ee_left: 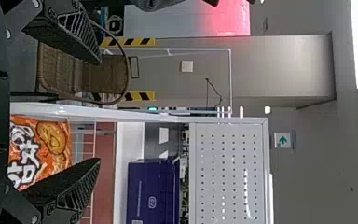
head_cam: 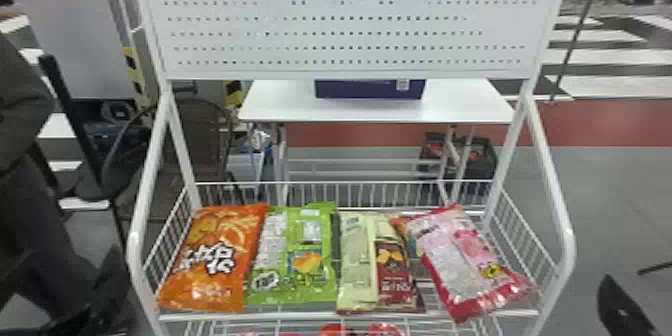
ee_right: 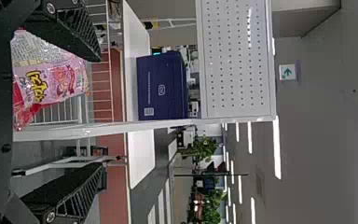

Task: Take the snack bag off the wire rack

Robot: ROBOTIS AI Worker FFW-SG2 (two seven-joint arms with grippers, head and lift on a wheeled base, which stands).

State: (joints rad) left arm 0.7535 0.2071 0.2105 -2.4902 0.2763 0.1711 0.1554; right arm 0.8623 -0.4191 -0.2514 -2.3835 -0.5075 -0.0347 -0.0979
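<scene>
Orientation | orange bag [head_cam: 215, 260]: long axis slants away rightward | pink bag [head_cam: 462, 265]: away leftward | left pincer [head_cam: 116, 285] wide | right pincer [head_cam: 621, 305] wide

The right end effector [head_cam: 623, 275] has tapered black fingers [ee_right: 64, 187] and silver screws [ee_right: 51, 216].

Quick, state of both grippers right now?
Left gripper: open, holding nothing.
Right gripper: open, holding nothing.
</scene>
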